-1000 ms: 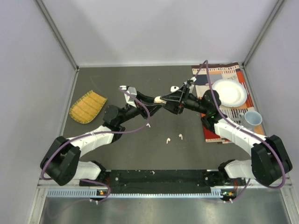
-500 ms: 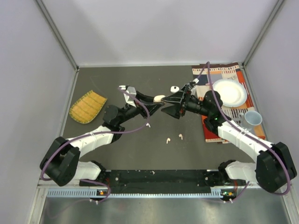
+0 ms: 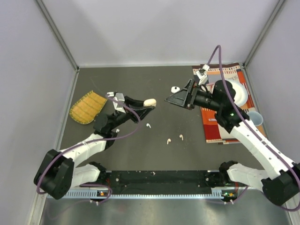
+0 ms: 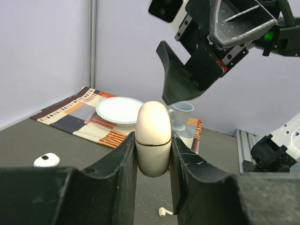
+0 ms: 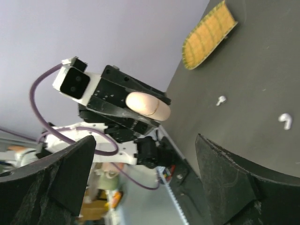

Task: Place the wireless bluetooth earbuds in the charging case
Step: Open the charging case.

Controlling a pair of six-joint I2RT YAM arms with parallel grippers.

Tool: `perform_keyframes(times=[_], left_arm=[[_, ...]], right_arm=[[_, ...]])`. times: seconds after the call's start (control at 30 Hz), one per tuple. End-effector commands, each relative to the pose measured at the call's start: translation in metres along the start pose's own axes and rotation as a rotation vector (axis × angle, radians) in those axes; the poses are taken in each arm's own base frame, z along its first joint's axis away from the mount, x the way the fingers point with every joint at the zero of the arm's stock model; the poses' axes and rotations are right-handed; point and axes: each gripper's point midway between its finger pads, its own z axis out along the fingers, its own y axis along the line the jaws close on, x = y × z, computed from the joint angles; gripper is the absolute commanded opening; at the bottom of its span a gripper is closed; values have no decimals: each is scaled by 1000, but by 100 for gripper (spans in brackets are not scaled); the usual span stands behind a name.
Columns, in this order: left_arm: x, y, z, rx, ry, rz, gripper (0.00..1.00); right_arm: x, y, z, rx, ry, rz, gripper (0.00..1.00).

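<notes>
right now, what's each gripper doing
Left gripper: closed on the case.
Right gripper: open, holding nothing.

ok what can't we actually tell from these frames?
Inside of the charging case: left wrist view, lid shut, left gripper clamps its sides.
Fine details of the earbuds: top view, too small; only three show clearly.
Part of the plate: top view, the right arm covers it.
The small white object: top view, too small to identify.
</notes>
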Motion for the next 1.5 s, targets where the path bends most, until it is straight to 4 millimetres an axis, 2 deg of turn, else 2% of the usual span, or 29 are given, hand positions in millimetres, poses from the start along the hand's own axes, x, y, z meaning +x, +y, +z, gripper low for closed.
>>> perform_keyframes(times=[0.0, 0.07, 0.23, 0.27, 0.33, 0.5, 0.8, 1.0, 1.47], left_arm=[[-26, -21, -6, 74, -67, 115, 0], [-26, -23, -11, 76, -76, 154, 0], [-29, -21, -19, 42, -120, 204, 0], [-27, -20, -20, 38, -122, 200, 0], [-32, -23, -22, 39, -153, 207, 0], [-31, -26, -26, 50, -173, 200, 0], [-21, -38, -27, 113, -126, 127, 0], [-18, -47, -27, 160, -105, 92, 0], [-17, -58, -19, 236, -65, 28, 0]], right_arm=[[-5, -11, -16, 117, -32, -297, 88], [-5, -13, -23, 140, -43, -401, 89], [-2, -8, -30, 112, -43, -486, 90], [-1, -9, -29, 110, -34, -484, 90], [5, -6, -26, 80, -1, -478, 99], [21, -1, -14, 27, 94, -463, 99], [22, 6, -2, 40, 86, -494, 99], [32, 12, 11, 29, 128, -521, 99], [45, 0, 28, 62, 177, -490, 99]])
